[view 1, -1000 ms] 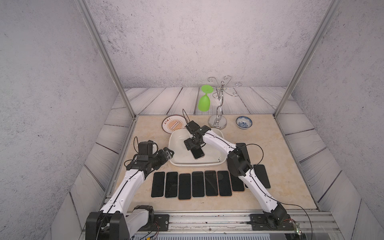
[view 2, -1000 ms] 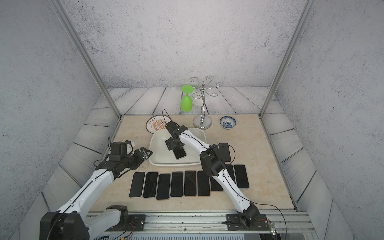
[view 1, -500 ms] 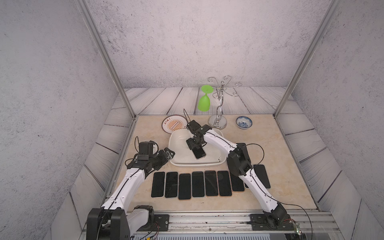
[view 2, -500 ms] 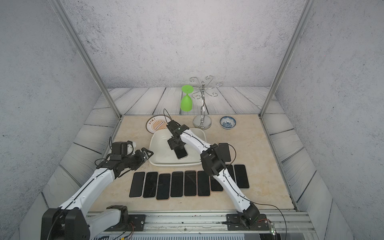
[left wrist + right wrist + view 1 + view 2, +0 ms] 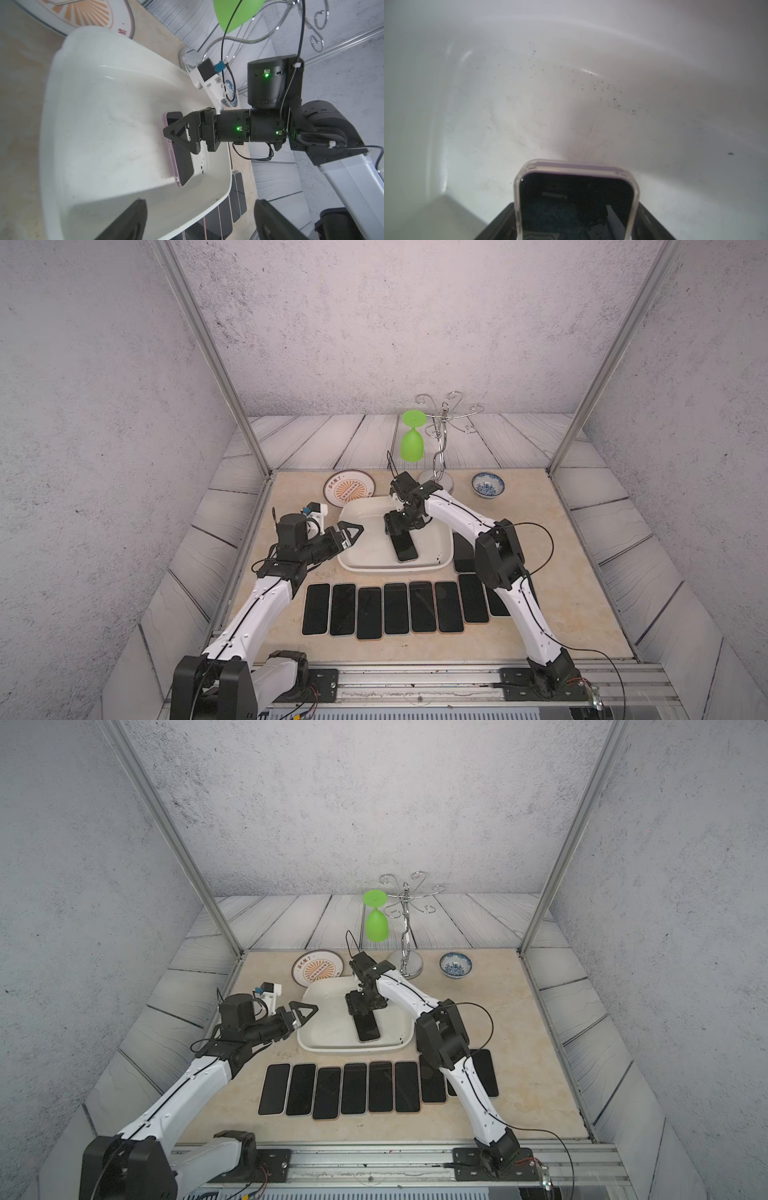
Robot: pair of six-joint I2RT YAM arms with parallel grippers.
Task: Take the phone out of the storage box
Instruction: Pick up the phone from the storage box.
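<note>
Our right pincer [image 5: 397, 527] squeezes the phone [image 5: 406, 551] by its long sides near one end, the rest stretching away inside the storage box [image 5: 372, 549]; our open left pincer [image 5: 355, 531] is farther.

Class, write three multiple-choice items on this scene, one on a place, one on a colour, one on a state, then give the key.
1. Where is the phone? A in the storage box; B on the orange plate; C in the blue bowl.
2. What colour is the glass on the rack? A red; B green; C blue.
3. How is the left pincer? A shut on a phone; B shut on the plate; C open, empty.
Key: 1 A, the right pincer holds it inside the box; 2 B, the hanging glass is green; 3 C, its fingers stand apart, nothing between.
</note>
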